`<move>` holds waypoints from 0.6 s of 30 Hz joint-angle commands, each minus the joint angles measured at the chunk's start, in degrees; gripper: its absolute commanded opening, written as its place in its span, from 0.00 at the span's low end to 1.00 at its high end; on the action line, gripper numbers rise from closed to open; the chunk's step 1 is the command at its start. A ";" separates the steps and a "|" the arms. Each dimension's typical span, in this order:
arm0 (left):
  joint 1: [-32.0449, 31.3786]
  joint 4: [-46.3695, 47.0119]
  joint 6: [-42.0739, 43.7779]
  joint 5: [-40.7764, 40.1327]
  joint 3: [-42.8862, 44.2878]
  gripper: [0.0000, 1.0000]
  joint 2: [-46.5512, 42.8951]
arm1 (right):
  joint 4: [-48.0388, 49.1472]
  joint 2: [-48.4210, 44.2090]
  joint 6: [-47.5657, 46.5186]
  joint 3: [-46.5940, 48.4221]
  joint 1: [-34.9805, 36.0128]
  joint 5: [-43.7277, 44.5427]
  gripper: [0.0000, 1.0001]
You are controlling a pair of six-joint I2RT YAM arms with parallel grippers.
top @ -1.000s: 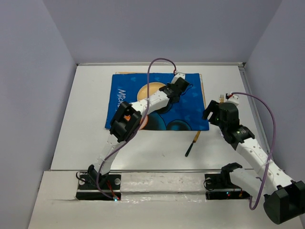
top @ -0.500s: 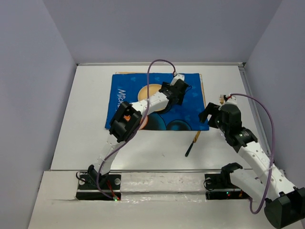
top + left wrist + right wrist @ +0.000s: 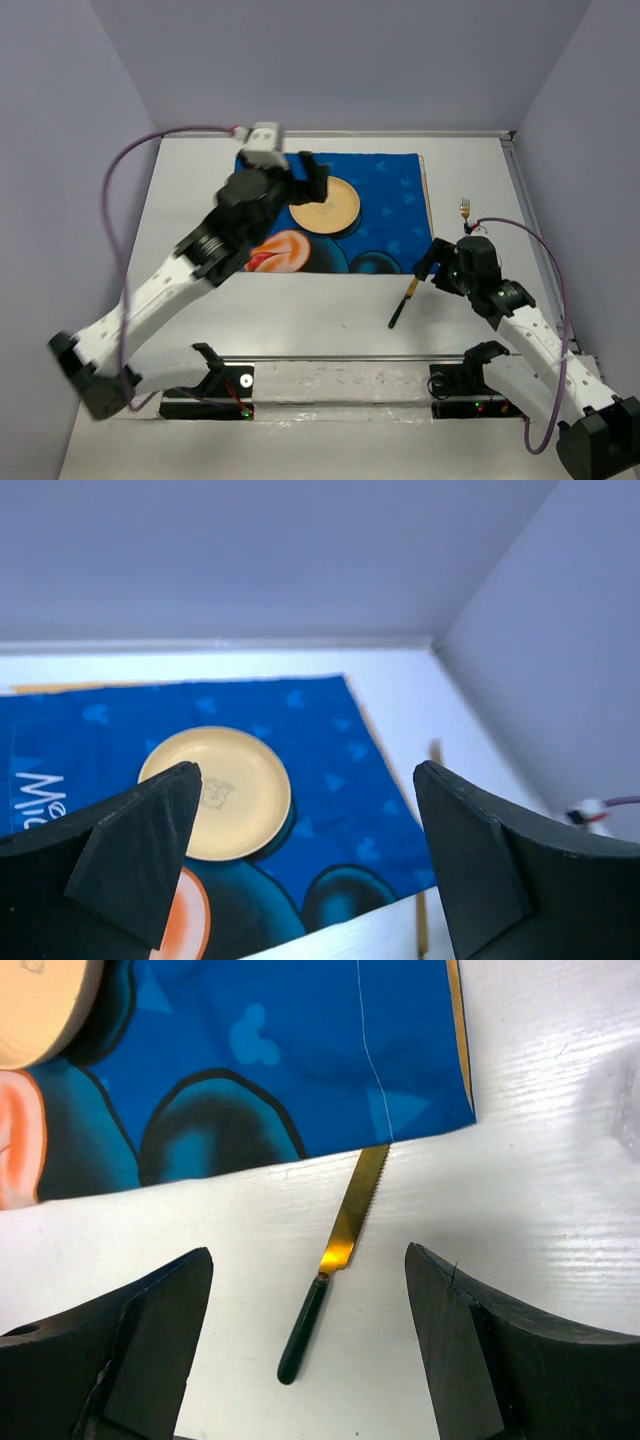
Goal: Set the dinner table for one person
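Table (image 3: 320, 310) spans beneath both arms; mat (image 3: 385, 200) toward 12 o'clock bears a plate (image 3: 325, 205), knife (image 3: 403, 302) at its 5. Left gripper (image 3: 305, 772) gapes wide above the plate's edge, right gripper (image 3: 308, 1256) wide over knife.

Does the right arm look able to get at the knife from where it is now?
Probably yes. The right claw hangs open above the knife, which lies on the dinner table with nothing over its dark handle. Only the blade tip meets the placemat edge.
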 commanded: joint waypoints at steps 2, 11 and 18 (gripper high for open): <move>-0.30 -0.13 -1.19 -0.49 -15.44 0.99 -22.00 | -0.98 2.47 5.33 -0.55 5.10 -0.64 0.83; -0.21 -7.10 -2.07 -3.13 -30.65 0.99 -46.41 | -3.70 14.96 15.18 3.66 19.97 11.31 0.80; -0.21 -5.35 -0.05 -1.99 -34.44 0.99 -50.54 | -7.84 20.14 19.14 6.83 23.22 15.80 0.72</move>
